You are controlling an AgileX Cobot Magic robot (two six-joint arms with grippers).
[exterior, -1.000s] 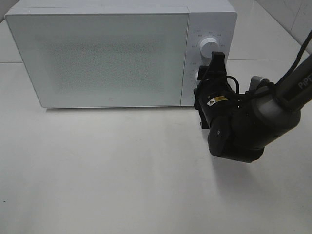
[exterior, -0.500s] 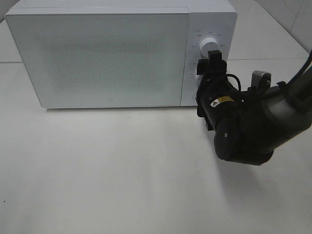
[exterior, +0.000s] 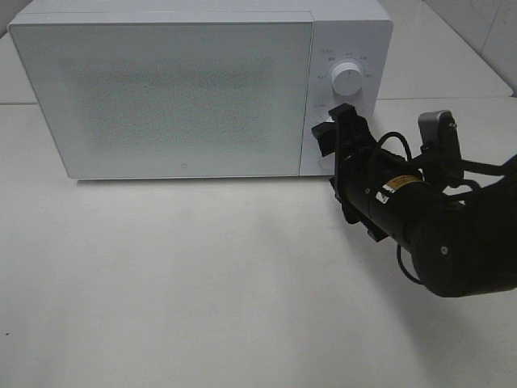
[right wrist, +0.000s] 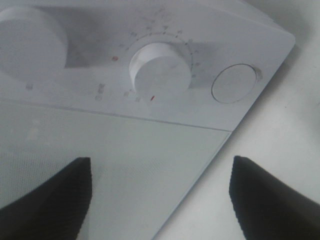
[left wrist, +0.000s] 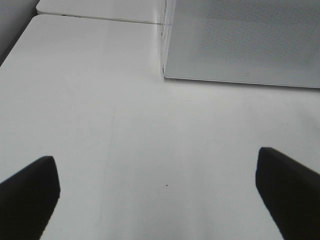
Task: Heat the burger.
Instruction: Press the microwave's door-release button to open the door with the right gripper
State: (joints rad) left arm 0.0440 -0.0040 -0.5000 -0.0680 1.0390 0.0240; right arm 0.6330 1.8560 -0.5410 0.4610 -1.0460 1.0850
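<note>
Microwave (exterior: 161, 89): door shut. Burger unseen; likely soft, light, best taken by its sides. Right tool (exterior: 334, 129) spread at lower dial (right wrist: 160, 67), three o'clock. Left tool (left wrist: 157, 200) spread.

Gripper (right wrist: 160, 168) spread wide, facing microwave panel (right wrist: 90, 92): 2 knobs (right wrist: 161, 67), round button (right wrist: 235, 83).

markings around microwave dial (right wrist: 161, 67) blurred, unreadable, yellow arm sticker (exterior: 399, 181) illegible

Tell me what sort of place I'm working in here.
Probably a lab bench staged as a kitchen: a white microwave, door shut, sits on a plain white table, with white tiles beyond and the right hand near its dials.
</note>
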